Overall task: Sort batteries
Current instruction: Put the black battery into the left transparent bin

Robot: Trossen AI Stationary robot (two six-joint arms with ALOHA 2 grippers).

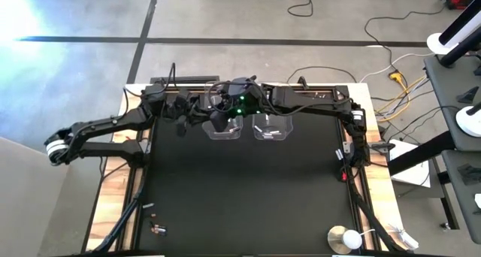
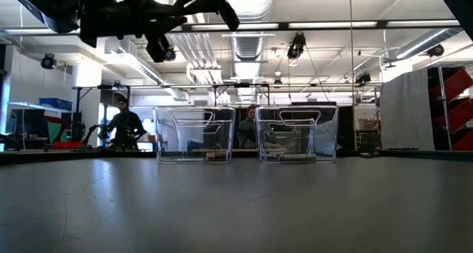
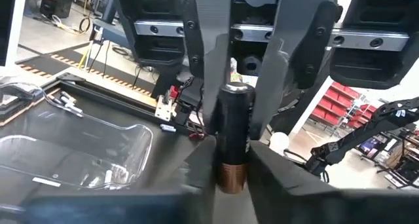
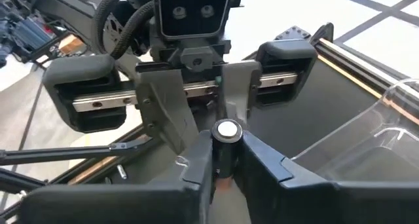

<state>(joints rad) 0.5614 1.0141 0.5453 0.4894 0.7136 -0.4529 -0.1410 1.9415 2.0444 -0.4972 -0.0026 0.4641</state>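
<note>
A dark battery (image 3: 232, 129) with a copper end hangs in the air between my two grippers, which meet over the clear left bin (image 1: 224, 129) at the table's far side. My left gripper (image 3: 232, 175) is shut on its copper end. My right gripper (image 4: 226, 160) faces it and is shut on the dark body, whose silver cap (image 4: 226, 129) shows end-on. In the low view both grippers (image 2: 159, 31) are dark shapes at the top edge. More batteries lie on the floors of both bins (image 2: 214, 156) (image 2: 284, 156). My left gripper pinches the battery's copper end (image 3: 230, 177) between its two fingers, coming in about level. The battery stands on end in this view, clear of bins and table. My right gripper pinches the battery's dark body (image 4: 222, 152) between its two fingers (image 4: 265, 162), slanting slightly down. Seen from the left wrist, its fingers (image 3: 204, 67) run alongside the upper half of the body.
Two clear bins (image 2: 196, 135) (image 2: 295, 135) stand side by side at the far edge. A few loose batteries (image 1: 154, 227) lie at the near left corner. A round white-and-metal disc (image 1: 346, 238) sits near right. People are in the room behind.
</note>
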